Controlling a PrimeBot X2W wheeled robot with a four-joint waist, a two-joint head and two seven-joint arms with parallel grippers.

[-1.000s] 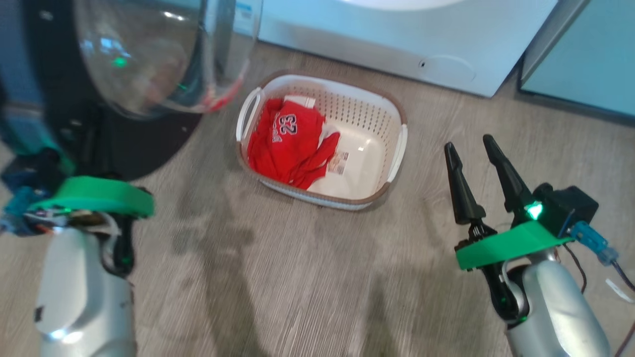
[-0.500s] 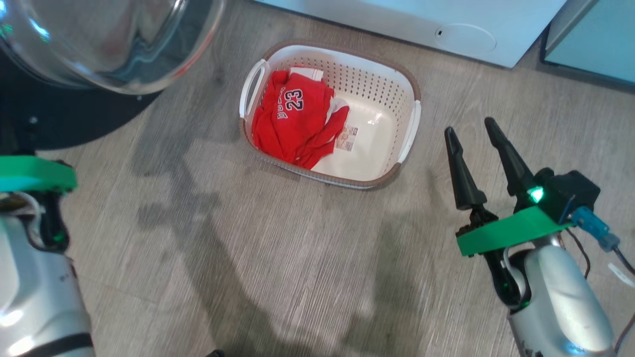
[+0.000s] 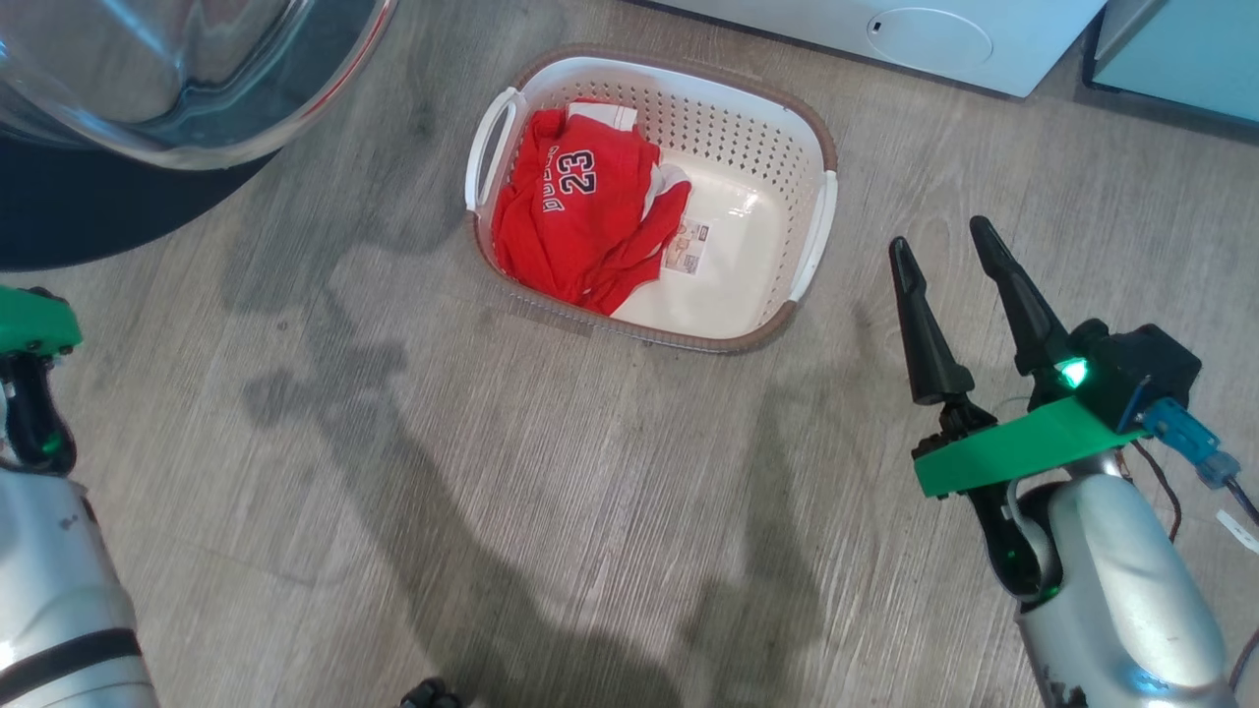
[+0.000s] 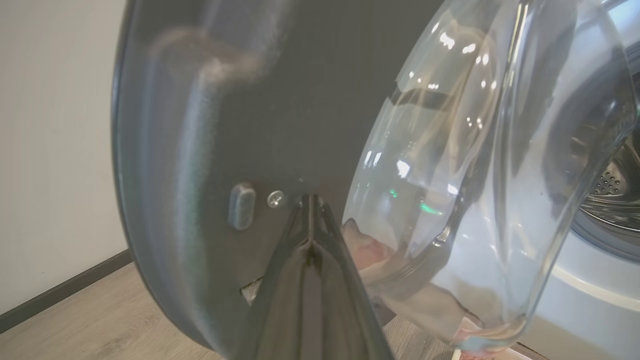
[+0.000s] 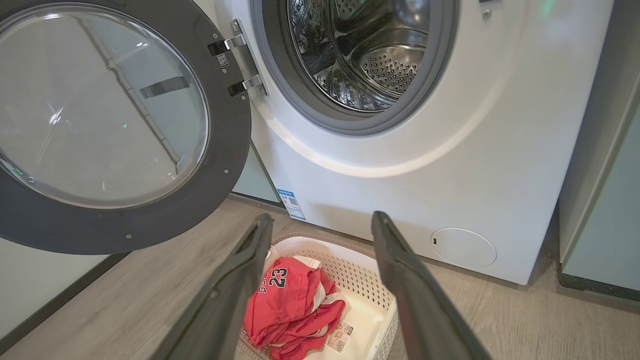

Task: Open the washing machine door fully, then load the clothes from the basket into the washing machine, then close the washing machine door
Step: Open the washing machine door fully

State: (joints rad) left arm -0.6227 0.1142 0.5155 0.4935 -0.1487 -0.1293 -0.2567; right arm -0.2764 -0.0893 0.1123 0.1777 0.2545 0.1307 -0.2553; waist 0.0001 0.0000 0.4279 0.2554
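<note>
The washing machine (image 5: 400, 165) stands with its steel drum (image 5: 360, 50) exposed. The washing machine door (image 5: 100, 110) is swung out to the left, its glass bowl (image 3: 187, 88) at the head view's top left. My left gripper (image 4: 310, 197) is shut with nothing in it, its tips at the door's black inner ring (image 4: 225, 100). The basket (image 3: 728, 128) sits on the floor before the machine. Red clothes (image 3: 580, 216), one marked "23", lie in its left half. My right gripper (image 3: 937, 236) hangs open and empty to the right of the basket, pointing toward the machine's front.
A round white filter cover (image 3: 929, 37) sits low on the machine's front. A pale teal cabinet (image 5: 610, 200) stands right of the machine. A white wall with dark skirting (image 4: 50, 150) lies beyond the door. Wood-look floor (image 3: 590, 472) stretches in front of the basket.
The head camera has tilted, so the basket and door sit higher in its picture. My left arm now shows only at that view's left edge. The right gripper stays open.
</note>
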